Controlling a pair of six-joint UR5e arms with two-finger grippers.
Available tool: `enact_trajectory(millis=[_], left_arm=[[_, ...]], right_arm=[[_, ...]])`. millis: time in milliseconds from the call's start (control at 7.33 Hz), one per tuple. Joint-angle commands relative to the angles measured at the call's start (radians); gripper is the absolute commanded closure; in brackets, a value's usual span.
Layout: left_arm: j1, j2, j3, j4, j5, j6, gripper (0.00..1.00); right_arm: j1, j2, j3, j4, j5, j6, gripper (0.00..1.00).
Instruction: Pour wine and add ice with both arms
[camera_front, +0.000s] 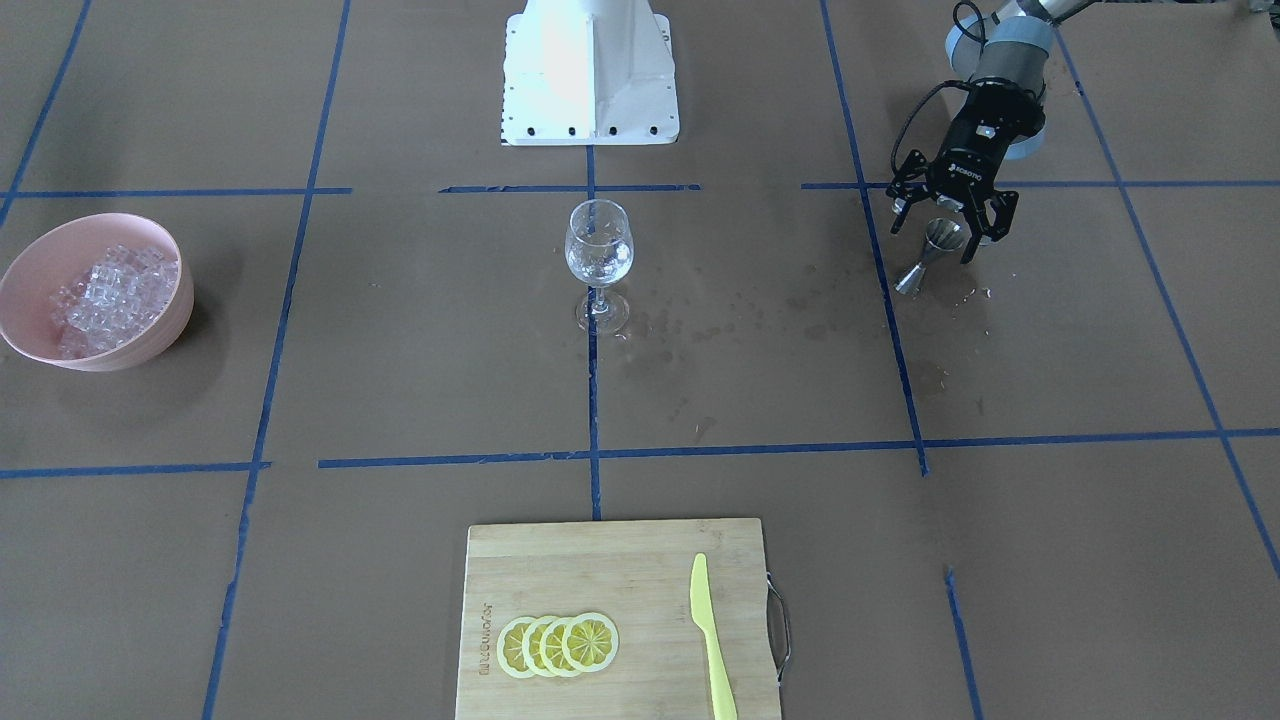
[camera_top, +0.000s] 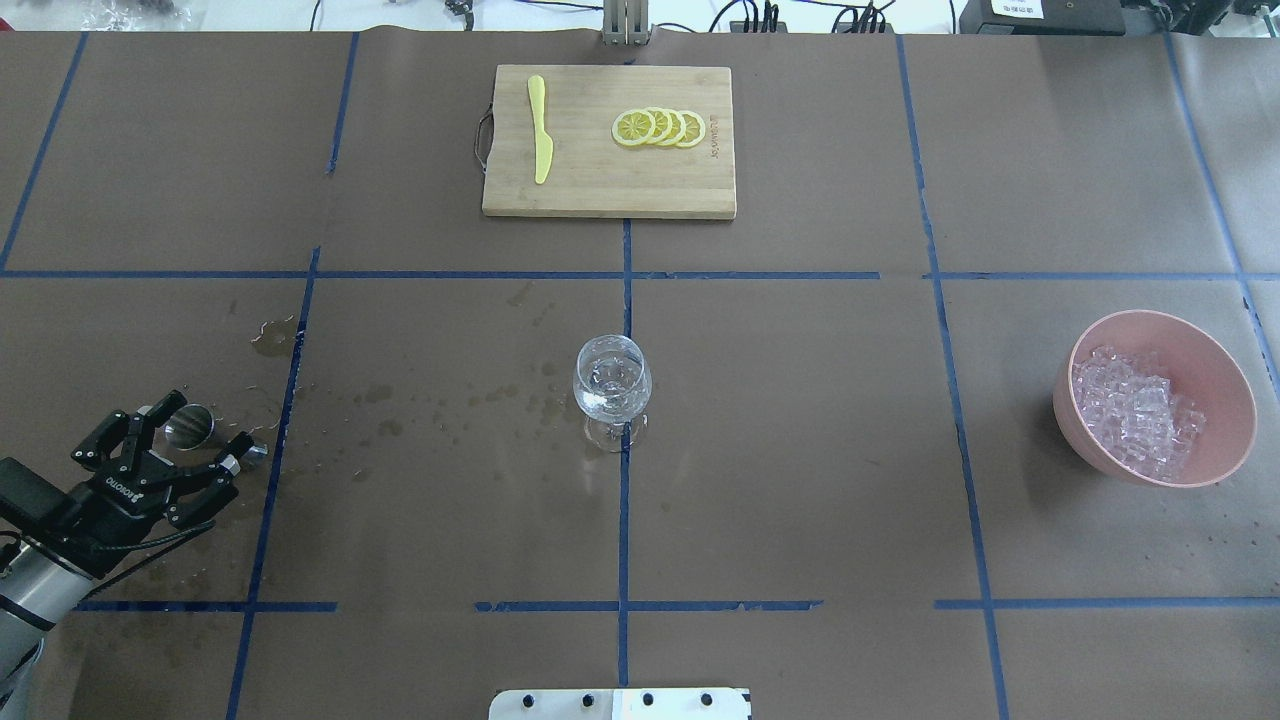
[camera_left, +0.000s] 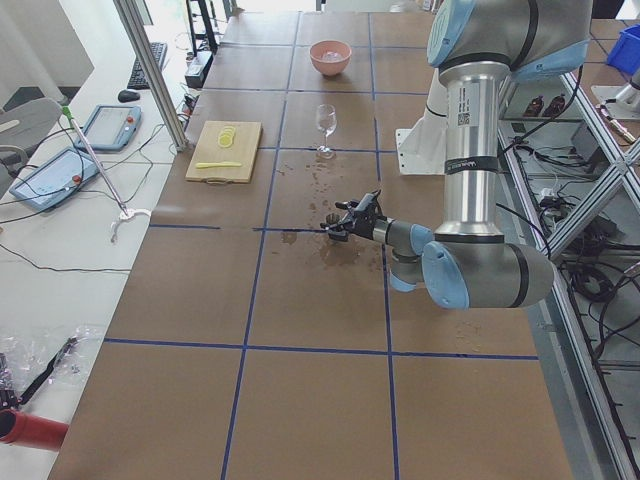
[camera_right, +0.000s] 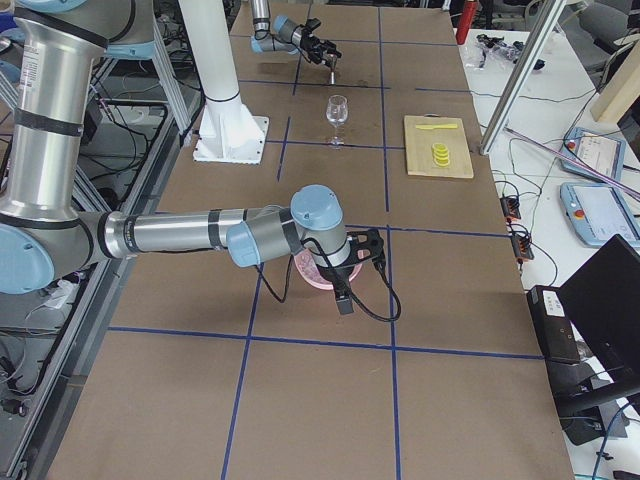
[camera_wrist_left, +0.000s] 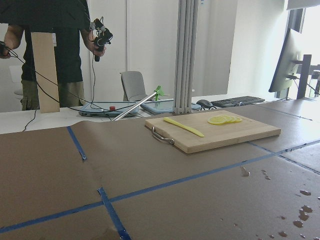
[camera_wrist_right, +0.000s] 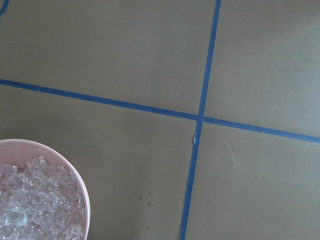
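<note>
Exterior right, right hand (camera_right: 365, 250) hiding most of bowl (camera_right: 310, 279), grip impossible to tell, left hand (camera_front: 948, 235) wide, jigger (camera_front: 914, 279) between fingers

I am working in a robotics lab; the table (camera_top: 800, 450) is papered brown and gridded with blue tape (camera_top: 625, 520); a silver jointed arm (camera_left: 475, 180) stands beside a white pedestal (camera_front: 590, 70); teach pendants (camera_left: 105, 125) lie on the side bench; aluminium posts (camera_left: 150, 70) frame the bay; beyond it I see a monitor (camera_wrist_left: 282, 60), a keyboard (camera_wrist_left: 240, 101), an office chair (camera_wrist_left: 134, 85) and a standing person (camera_wrist_left: 55, 50) holding a wired handset (camera_wrist_left: 101, 37).
</note>
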Motion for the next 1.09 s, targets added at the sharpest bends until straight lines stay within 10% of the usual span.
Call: enact_trajectory(millis=[0,273,955], left_arm=[[-0.005,0.024,-0.064,-0.037,-0.005,0.081,0.00],[-0.079,0.031,-0.084,-0.028,-0.066,0.120,0.00],[-0.722,-0.079,-0.087,0.410,-0.800,0.127,0.00]], right_arm=[[0.000,0.001,0.002,0.000,0.000,0.001,0.00],[0.000,0.003,0.000,0.000,0.000,0.001,0.00],[0.000,0.003,-0.002,0.000,0.000,0.000,0.00]])
